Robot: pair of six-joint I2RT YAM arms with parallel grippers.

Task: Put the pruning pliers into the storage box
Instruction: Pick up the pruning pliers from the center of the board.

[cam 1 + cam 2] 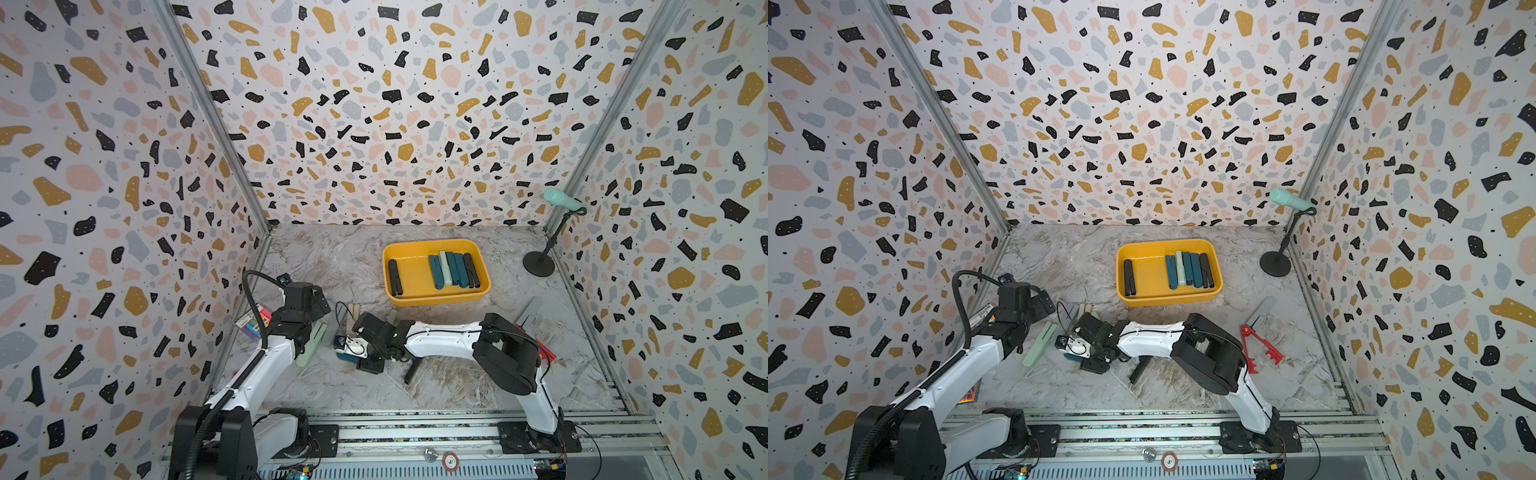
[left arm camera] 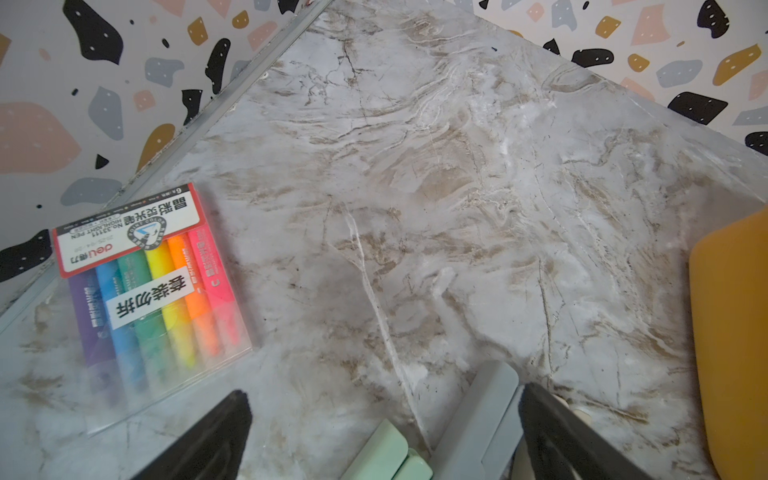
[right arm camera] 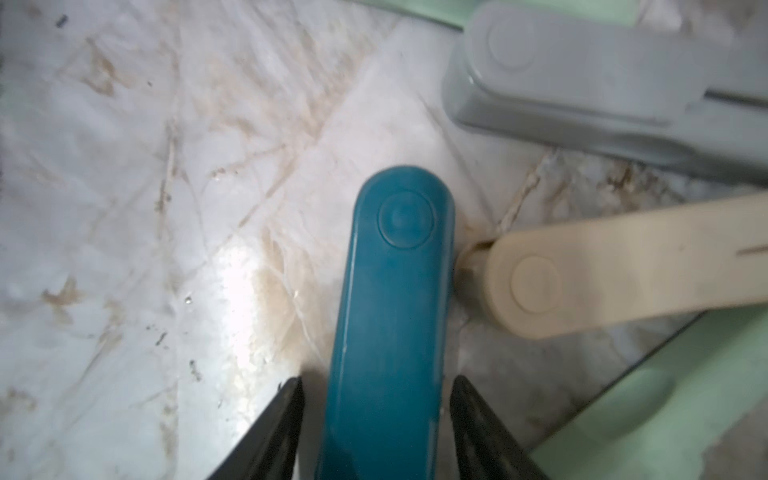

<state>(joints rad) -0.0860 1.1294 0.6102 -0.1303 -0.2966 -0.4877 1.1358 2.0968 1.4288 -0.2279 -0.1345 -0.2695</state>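
– On the desk (image 3: pixel 145 187), directly under the right pincer (image 3: pixel 377 379): how do the teal pliers (image 3: pixel 399 291) lie?
– Flat, between the two jaws. The long axis runs straight out from the pincer, hinge end farthest away, so the jaws face the two long sides squarely.
– State of that pincer?
– Part open, with one jaw on each side of the handle and a narrow gap showing at each. It has hold of nothing yet.
– Neighbours?
– The beige pliers (image 3: pixel 602 274) lie just beside the teal hinge end. The grey pliers (image 3: pixel 582 70) lie apart, beyond it. A straight lift should clear both; a sideways drag likely would not.
– And the left pincer (image 2: pixel 383 390)?
– Spread wide and empty, with the end of the mint pliers (image 2: pixel 390 453) showing between its jaws. The right arm is the nearer one.
– Where is the storage box (image 1: pixel 440 300)?
– Farther back on the desk, beyond the right pincer, with several pliers already in it.
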